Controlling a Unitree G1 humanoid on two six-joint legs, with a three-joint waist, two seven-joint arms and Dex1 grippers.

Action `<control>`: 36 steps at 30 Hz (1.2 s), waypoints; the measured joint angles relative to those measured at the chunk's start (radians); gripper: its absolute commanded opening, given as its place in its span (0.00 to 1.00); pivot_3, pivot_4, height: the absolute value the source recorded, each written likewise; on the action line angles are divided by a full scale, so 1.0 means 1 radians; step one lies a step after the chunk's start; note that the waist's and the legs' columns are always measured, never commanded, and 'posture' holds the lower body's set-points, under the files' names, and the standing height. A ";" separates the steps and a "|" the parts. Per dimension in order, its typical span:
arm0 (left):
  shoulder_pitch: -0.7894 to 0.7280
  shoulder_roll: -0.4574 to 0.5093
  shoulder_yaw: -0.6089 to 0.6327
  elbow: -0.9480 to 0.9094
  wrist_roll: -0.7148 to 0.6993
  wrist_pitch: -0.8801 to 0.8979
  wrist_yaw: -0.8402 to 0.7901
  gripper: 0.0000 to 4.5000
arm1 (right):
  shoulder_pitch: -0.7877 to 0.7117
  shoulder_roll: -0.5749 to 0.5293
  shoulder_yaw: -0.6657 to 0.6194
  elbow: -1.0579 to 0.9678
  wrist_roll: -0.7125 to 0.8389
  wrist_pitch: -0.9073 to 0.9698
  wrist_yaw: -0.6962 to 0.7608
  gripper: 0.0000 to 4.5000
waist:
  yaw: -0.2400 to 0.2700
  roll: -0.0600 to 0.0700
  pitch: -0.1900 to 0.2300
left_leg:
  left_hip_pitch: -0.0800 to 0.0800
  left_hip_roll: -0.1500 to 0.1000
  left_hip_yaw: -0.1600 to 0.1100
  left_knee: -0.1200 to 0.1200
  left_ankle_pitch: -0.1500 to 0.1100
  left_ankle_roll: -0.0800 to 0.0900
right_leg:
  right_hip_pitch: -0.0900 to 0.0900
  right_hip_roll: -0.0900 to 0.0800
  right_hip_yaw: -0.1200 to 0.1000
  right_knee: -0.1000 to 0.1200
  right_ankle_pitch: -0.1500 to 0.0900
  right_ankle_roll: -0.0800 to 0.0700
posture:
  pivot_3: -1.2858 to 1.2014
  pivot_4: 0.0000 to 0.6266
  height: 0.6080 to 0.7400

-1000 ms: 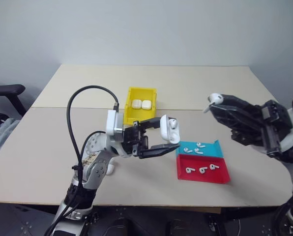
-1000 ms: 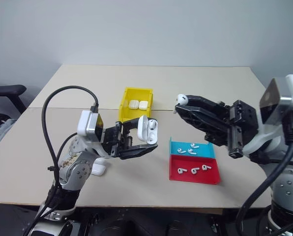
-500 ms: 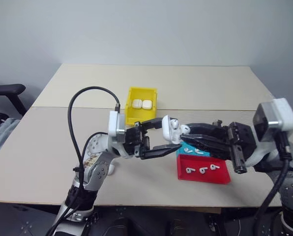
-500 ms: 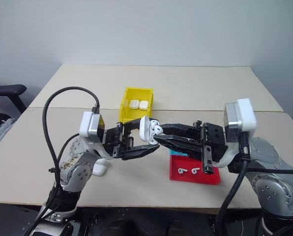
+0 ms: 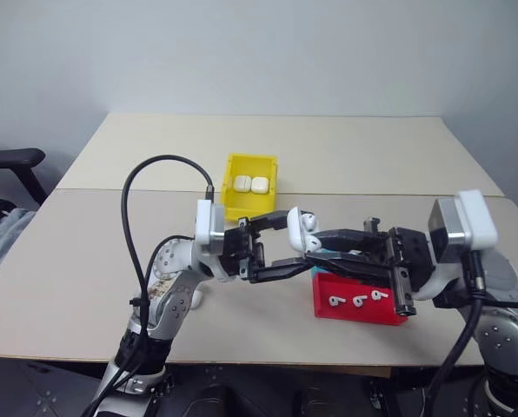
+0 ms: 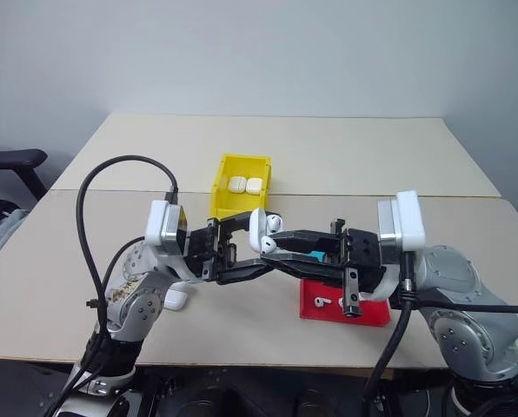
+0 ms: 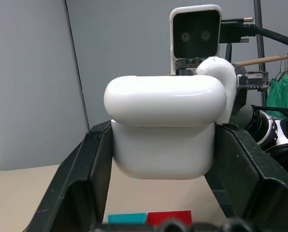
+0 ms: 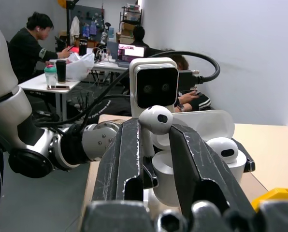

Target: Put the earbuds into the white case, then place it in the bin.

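The white case (image 7: 163, 128) is up in the air over the table (image 5: 94, 261), clamped between the two black fingers of the left hand (image 5: 295, 246), with its lid swung open. One earbud (image 8: 226, 151) already sits in a socket of the case. A second earbud (image 8: 155, 119) is pinched by its stem in the right hand (image 8: 156, 145), its bulb just above the open case; whether the stem tip has entered the free socket cannot be made out.

The bin (image 5: 249, 196), yellow, stands farther back on the table and holds two closed white cases (image 5: 249, 184) side by side. Near the table's front edge lies the red tray (image 5: 358, 303) with three loose earbuds (image 5: 357, 300) in a row. The teal tray (image 6: 314, 255) behind it is mostly hidden by the right hand, so its contents cannot be told. Another case (image 6: 175, 301) lies on the table under the left arm, partly covered.
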 measured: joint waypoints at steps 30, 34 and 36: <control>0.004 -0.001 0.000 0.002 0.004 -0.026 -0.015 0.63 | -0.022 -0.014 -0.013 0.046 -0.013 -0.002 0.010 0.15 | 0.000 0.000 0.000 | 0.000 0.000 0.000 0.000 0.000 0.000 | 0.000 0.000 0.000 0.000 0.000 0.000 | 0.52 0.24 1.00; 0.004 -0.002 0.001 0.003 0.008 -0.026 -0.010 0.63 | -0.020 -0.014 -0.006 0.048 -0.035 -0.002 0.021 0.43 | 0.000 0.000 0.000 | 0.000 0.000 0.000 0.000 0.000 0.000 | 0.000 0.000 0.000 0.000 0.000 0.000 | 0.52 0.24 1.00; 0.005 -0.001 0.003 0.007 0.013 -0.026 -0.005 0.63 | -0.014 -0.014 0.001 0.045 -0.044 -0.003 0.027 0.57 | 0.000 0.000 0.000 | 0.000 0.000 0.000 0.000 0.000 0.000 | 0.000 0.000 0.000 0.000 0.000 0.000 | 0.52 0.24 1.00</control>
